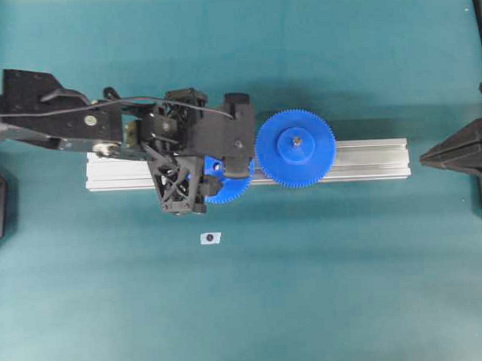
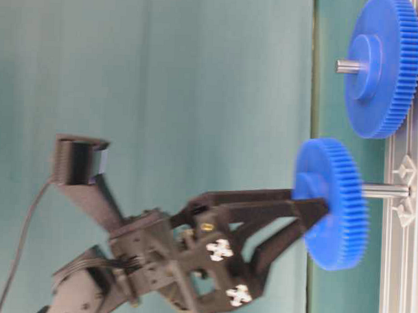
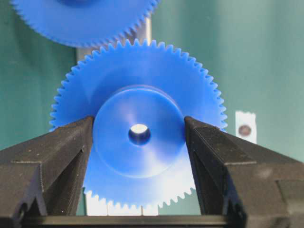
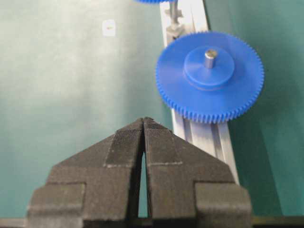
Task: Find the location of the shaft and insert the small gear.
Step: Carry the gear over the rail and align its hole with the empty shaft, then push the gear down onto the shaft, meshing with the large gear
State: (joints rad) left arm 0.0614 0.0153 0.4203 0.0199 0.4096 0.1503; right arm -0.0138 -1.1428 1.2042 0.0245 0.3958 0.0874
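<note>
The small gear is bright blue with a raised hub. My left gripper is shut on that hub, one finger on each side. No shaft tip shows inside the gear's centre hole. In the table-level view the small gear is held in front of the shaft, with a stretch of bare pin between gear and rail. From overhead the small gear is mostly hidden under my left gripper. My right gripper is shut and empty and sits at the right edge of the overhead view.
The larger blue gear sits on its own pin on the aluminium rail, just right of the small gear, teeth close together. It also shows in the right wrist view. A small white sticker lies on the green table in front of the rail.
</note>
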